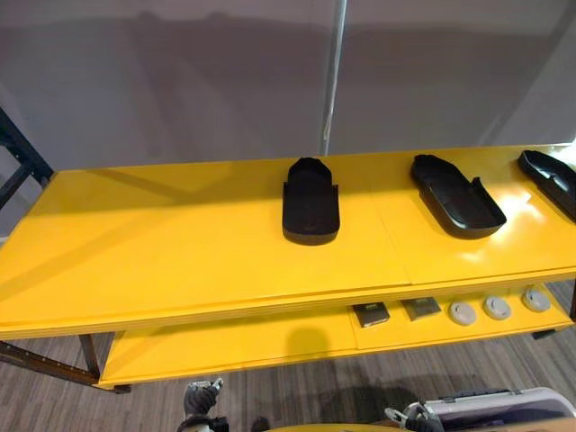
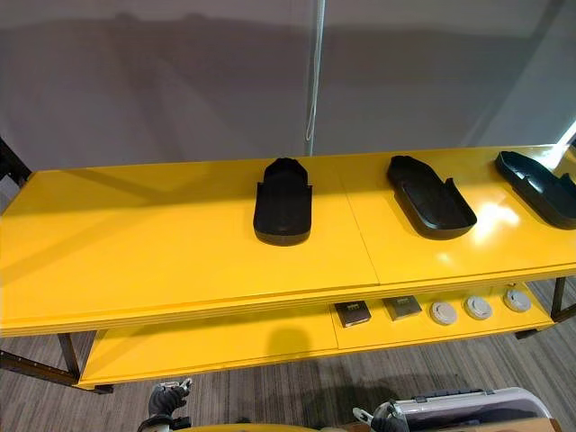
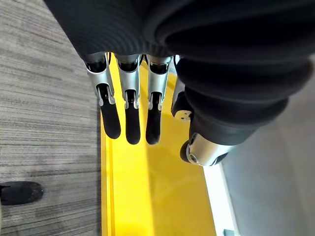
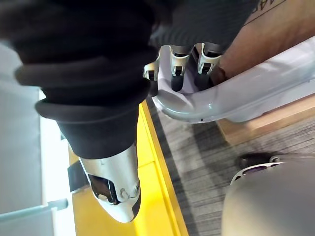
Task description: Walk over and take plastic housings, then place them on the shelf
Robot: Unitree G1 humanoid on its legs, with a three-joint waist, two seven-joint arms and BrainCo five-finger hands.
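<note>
Left eye view, centre: plastic housings on yellow shelf.
My left hand: partly spread, empty.
My right hand: at grey bin; cannot tell.

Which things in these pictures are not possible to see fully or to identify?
- Rightmost housing: cut off by the left eye view's right edge.
- Right hand: partly hidden behind rim of grey bin, right wrist view.
- Round parts on lower shelf: too small to identify.

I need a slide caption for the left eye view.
Three black plastic housings lie apart on top of the yellow shelf, small parts on its lower board.
</note>
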